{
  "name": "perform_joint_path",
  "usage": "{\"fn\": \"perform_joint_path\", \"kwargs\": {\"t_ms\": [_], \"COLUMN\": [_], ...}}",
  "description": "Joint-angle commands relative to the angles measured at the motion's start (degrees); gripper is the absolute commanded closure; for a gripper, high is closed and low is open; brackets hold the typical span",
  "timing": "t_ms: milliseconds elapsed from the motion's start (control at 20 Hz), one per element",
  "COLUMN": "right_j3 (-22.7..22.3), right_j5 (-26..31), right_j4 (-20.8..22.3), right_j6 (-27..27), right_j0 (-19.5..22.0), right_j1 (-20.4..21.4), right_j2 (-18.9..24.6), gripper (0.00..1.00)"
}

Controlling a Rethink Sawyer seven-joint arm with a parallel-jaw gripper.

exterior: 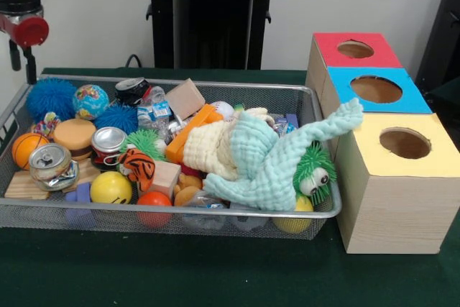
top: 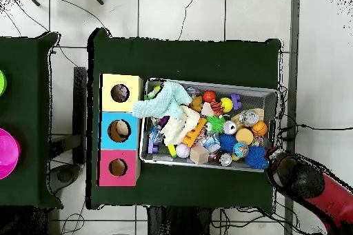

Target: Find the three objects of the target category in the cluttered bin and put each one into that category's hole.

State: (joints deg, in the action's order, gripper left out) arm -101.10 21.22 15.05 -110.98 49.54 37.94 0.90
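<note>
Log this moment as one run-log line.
arm: drawn back at bin corner | gripper: open, empty | bin: full | mint cloth: draped onto yellow box

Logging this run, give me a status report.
End effector open and empty; arm parked at bin corner. Bin full, nothing picked. Green cloth draped over rim onto yellow box.

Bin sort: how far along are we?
Barely begun, by the look. The cluttered bin is still heaped with toys, a light green cloth draping toward the yellow box. In the overhead view, something pale shows in the blue box hole. Nothing is visibly in hand; the arm sits at the bin's corner.
</note>
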Motion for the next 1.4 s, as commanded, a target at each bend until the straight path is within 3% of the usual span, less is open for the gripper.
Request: {"fn": "perform_joint_path", "kwargs": {"t_ms": [50, 650, 1400], "right_j3": [0.4, 5.6, 8.3], "right_j5": [1.6, -3.4, 0.5], "right_j4": [-1.0, -1.1, -1.4], "right_j6": [-4.5, -6.6, -3.8], "right_j0": [-0.6, -1.4, 0.8], "right_j1": [-2.9, -9.1, -6.7], "right_j2": [1.8, 1.2, 1.8], "gripper": [0.00, 0.00, 0.00]}}
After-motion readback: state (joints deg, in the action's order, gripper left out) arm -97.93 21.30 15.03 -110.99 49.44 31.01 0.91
